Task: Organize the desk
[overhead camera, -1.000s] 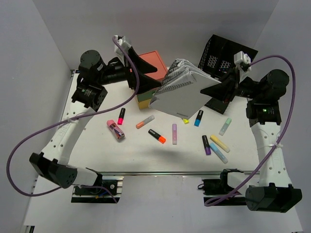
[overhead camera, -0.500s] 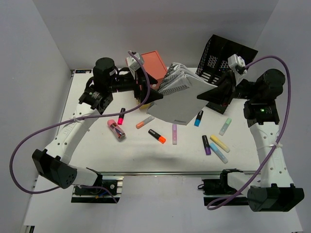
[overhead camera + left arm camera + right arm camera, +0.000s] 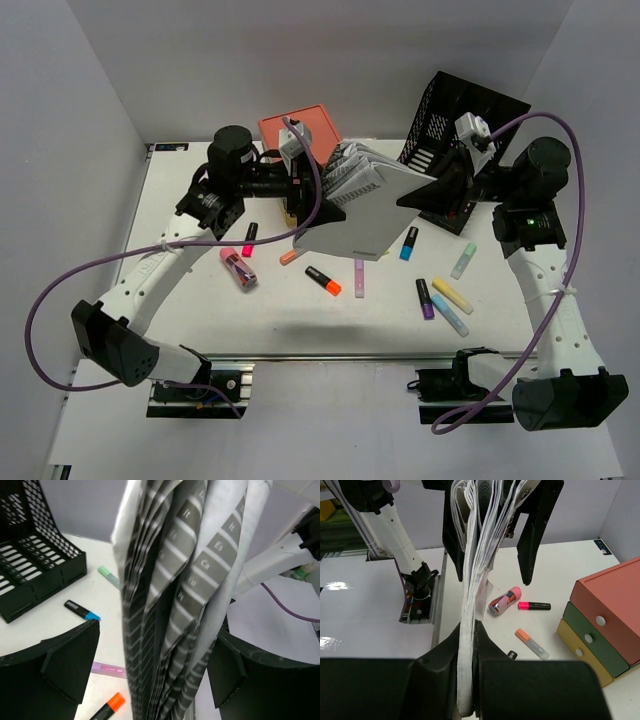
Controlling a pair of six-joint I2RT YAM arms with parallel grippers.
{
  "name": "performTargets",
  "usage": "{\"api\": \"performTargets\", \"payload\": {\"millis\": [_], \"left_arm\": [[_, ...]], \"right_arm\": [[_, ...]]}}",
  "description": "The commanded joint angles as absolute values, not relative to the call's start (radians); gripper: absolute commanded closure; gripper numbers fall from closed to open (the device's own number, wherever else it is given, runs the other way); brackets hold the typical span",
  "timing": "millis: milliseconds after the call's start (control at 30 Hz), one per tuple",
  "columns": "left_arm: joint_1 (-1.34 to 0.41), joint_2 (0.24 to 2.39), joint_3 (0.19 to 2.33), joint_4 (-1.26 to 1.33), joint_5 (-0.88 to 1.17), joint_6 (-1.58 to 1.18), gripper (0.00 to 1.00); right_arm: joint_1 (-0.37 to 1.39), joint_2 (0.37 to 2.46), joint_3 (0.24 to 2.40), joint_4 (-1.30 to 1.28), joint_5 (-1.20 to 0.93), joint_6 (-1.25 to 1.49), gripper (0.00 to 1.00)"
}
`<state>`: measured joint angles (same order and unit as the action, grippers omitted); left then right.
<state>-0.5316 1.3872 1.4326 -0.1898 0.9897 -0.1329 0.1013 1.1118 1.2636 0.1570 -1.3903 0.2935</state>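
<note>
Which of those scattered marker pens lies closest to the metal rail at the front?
The pale blue marker, on the right beside a yellow marker and a purple marker; its end reaches nearer the rail than any other pen.

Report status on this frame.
Right gripper shut on folder, held above desk. Left gripper straddles it, grip unclear. Highlighters scattered underneath.

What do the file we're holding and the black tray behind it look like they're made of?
Expanding file: looks like matt paper or thin card; its grey-and-white tabbed leaves fan apart and flex where the jaws of the right gripper pinch them. Black tray: rigid open mesh, probably coated metal wire or moulded plastic; the lattice walls are see-through, but the pictures don't settle which.
</note>
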Motion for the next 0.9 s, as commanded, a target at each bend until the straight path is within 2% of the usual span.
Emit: {"api": "performTargets", "payload": {"millis": [0, 133, 167, 267, 300, 400, 467, 567, 667, 767, 867], "left_arm": [[-0.557, 1.404, 1.462, -0.184, 1.022, -0.146, 0.11], [-0.578, 1.437, 1.515, -0.264, 1.019, -0.106, 0.31], [-0.578, 1.448, 1.522, -0.278, 1.016, -0.089, 0.43], [-0.598, 1.466, 1.548, -0.343, 1.012, -0.060, 0.56], [-0.598, 1.468, 1.552, -0.371, 1.005, -0.043, 0.66], [-0.607, 1.473, 1.574, -0.425, 0.980, -0.008, 0.78], [-0.607, 1.479, 1.600, -0.474, 0.971, 0.035, 0.77], [-0.607, 1.512, 1.652, -0.563, 0.957, 0.084, 0.66], [-0.617, 1.534, 1.689, -0.635, 0.950, 0.130, 0.64], [-0.617, 1.536, 1.694, -0.663, 0.937, 0.147, 0.71], [-0.617, 1.525, 1.672, -0.655, 0.943, 0.144, 0.91]], "right_arm": [[0.109, 1.100, 1.293, 0.152, -1.370, 0.253, 1.00], [0.114, 1.103, 1.293, 0.086, -1.356, 0.196, 1.00], [0.115, 1.104, 1.295, 0.069, -1.353, 0.171, 1.00], [0.115, 1.111, 1.296, 0.002, -1.336, 0.121, 1.00], [0.121, 1.114, 1.296, -0.032, -1.327, 0.091, 1.00], [0.124, 1.121, 1.301, -0.103, -1.313, 0.031, 1.00], [0.124, 1.129, 1.314, -0.167, -1.307, 0.005, 1.00], [0.136, 1.140, 1.338, -0.253, -1.305, -0.080, 1.00], [0.147, 1.152, 1.367, -0.349, -1.298, -0.150, 1.00], [0.155, 1.157, 1.370, -0.373, -1.279, -0.178, 1.00], [0.160, 1.161, 1.370, -0.371, -1.266, -0.176, 1.00]]}}
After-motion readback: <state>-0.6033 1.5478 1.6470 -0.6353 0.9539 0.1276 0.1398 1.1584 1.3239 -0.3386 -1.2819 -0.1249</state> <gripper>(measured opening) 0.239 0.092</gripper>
